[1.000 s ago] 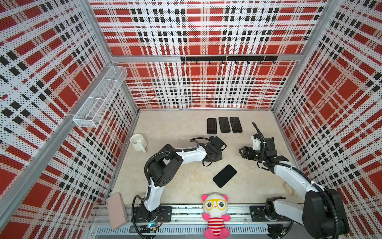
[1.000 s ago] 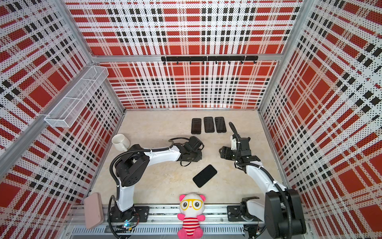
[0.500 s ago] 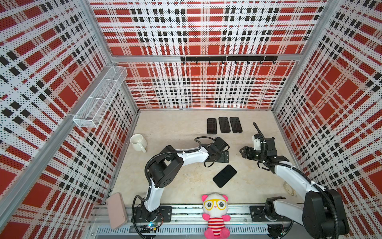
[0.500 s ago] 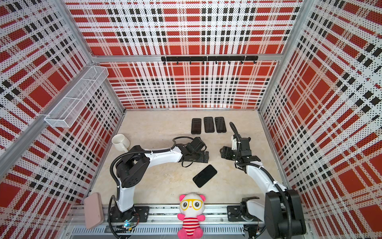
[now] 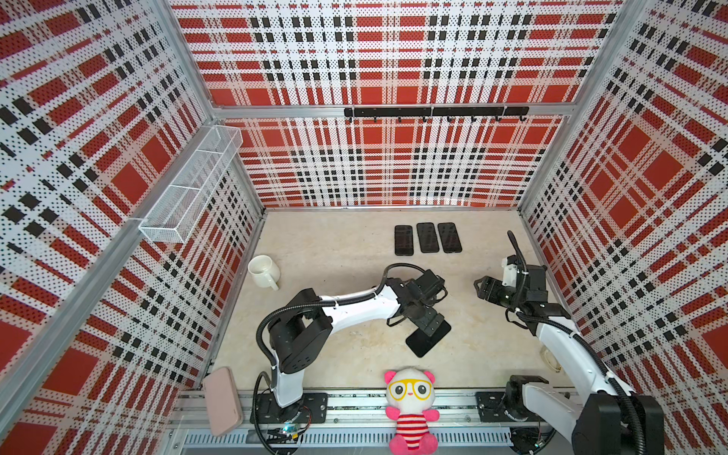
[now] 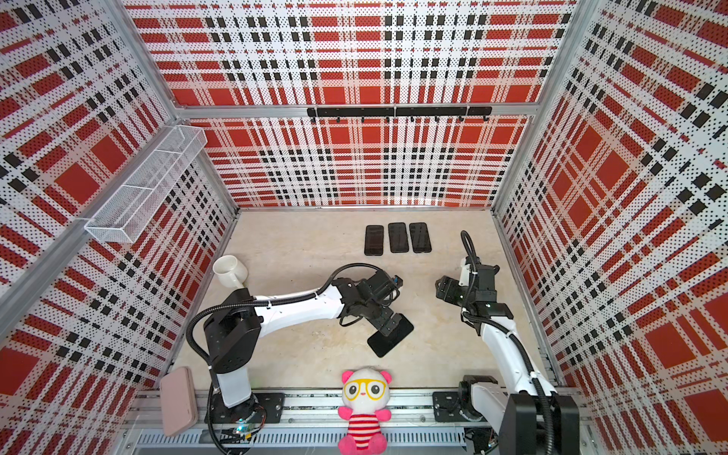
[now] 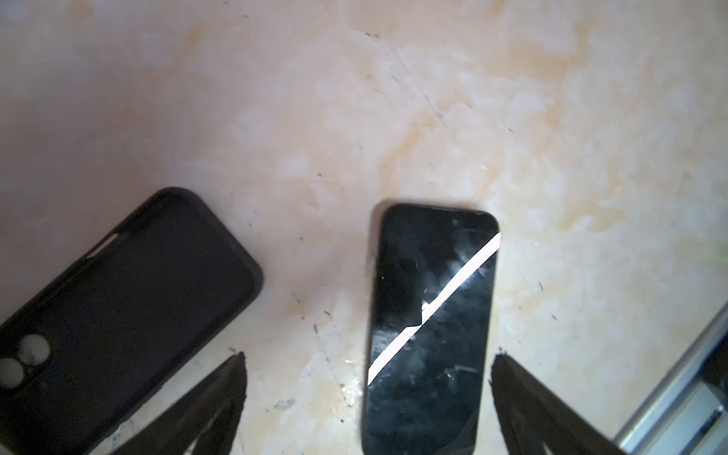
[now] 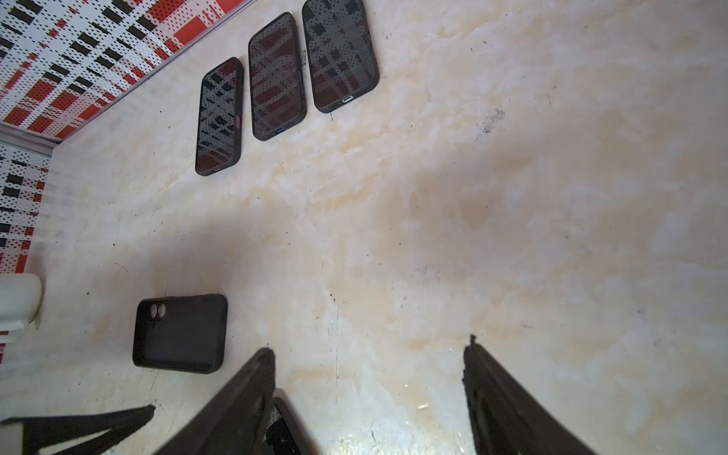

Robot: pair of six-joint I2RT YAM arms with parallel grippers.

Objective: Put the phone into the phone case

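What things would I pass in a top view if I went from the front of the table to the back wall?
plush toy → phone → white mug → three phones in a row

Phone [image 7: 429, 327] lies within spread hand [image 7: 366, 356]; case [image 7: 118, 307] beside.

phone [image 7: 429, 323]: we see glossy black glass, smudged.
phone case [image 7: 118, 315]: we read matt black, rubbery-looking.
table [image 7: 394, 98]: we note smooth marbled beige, scuffed.
basket [image 5: 189, 189]: we see white metal mesh.
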